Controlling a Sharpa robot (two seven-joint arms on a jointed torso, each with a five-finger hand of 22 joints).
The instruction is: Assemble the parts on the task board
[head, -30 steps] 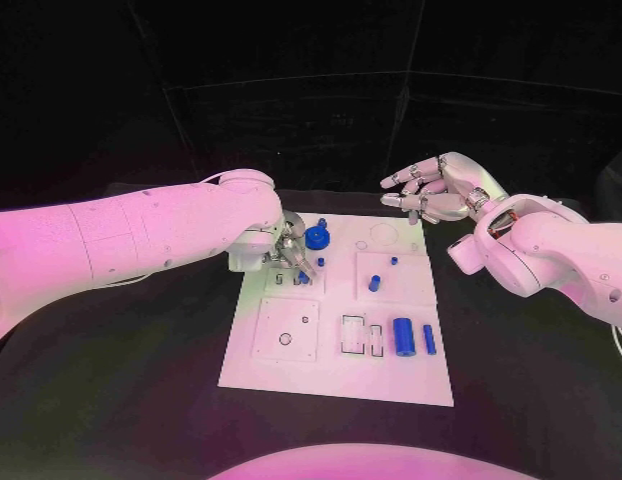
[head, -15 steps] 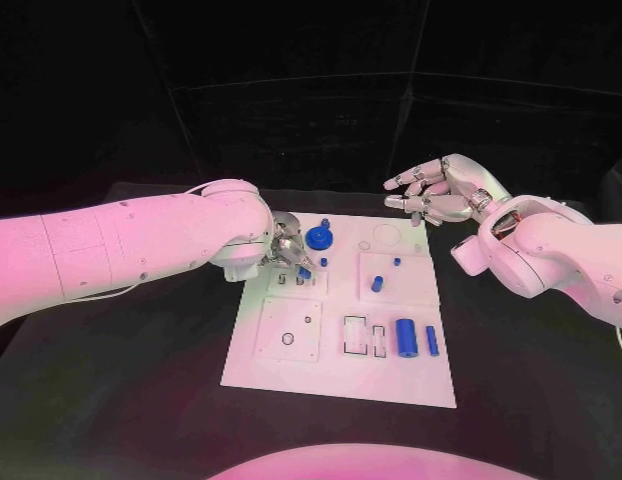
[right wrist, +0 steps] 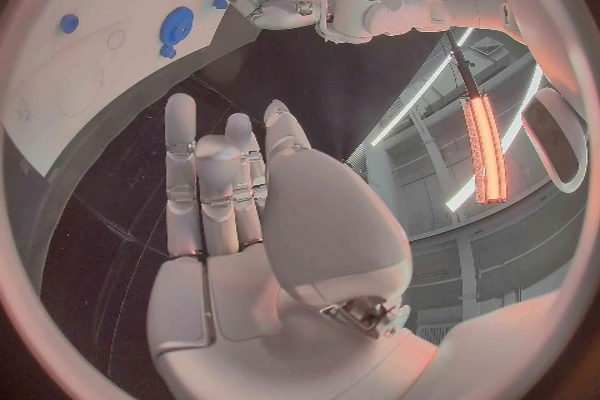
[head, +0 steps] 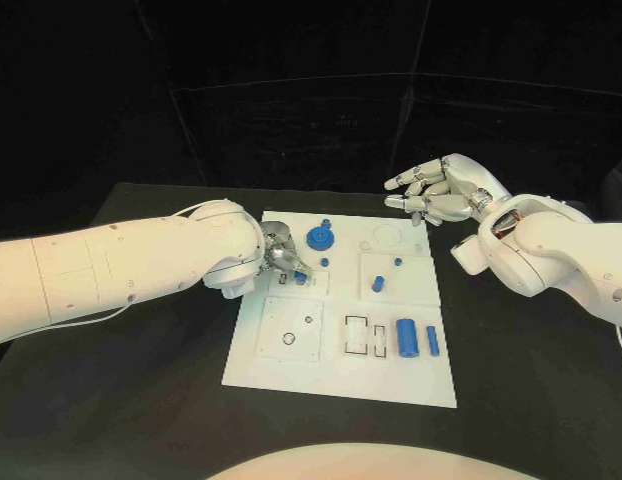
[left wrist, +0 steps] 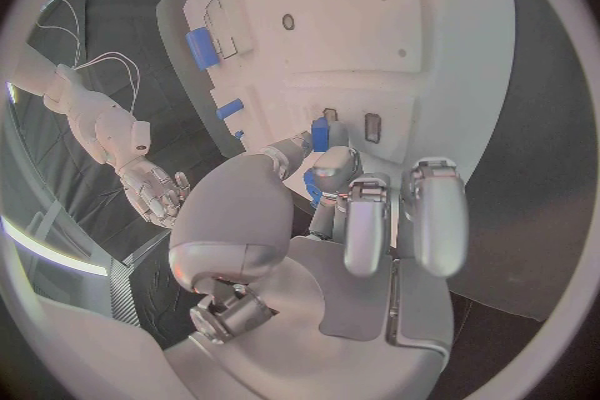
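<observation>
The white task board (head: 337, 365) lies in the middle of the black table. My left hand (head: 284, 255) hovers over the board's far left corner and pinches a small blue part (left wrist: 320, 133) between thumb and a finger, right above two small slots (left wrist: 371, 127). A round blue disc (head: 320, 237) stands just beyond that hand. My right hand (head: 438, 190) hangs beyond the board's far right corner with its fingers (right wrist: 213, 185) apart and nothing in them.
Two small blue pegs (head: 376, 283) stand in the board's middle right panel. A blue cylinder (head: 405, 338) and a thin blue bar (head: 431, 340) lie near the board's right edge, beside empty rectangular recesses (head: 354, 335). Bare black table surrounds the board.
My left forearm has swung lower and closer to me, while its hand stays over the same far left corner with the blue part. The right hand has barely moved.
</observation>
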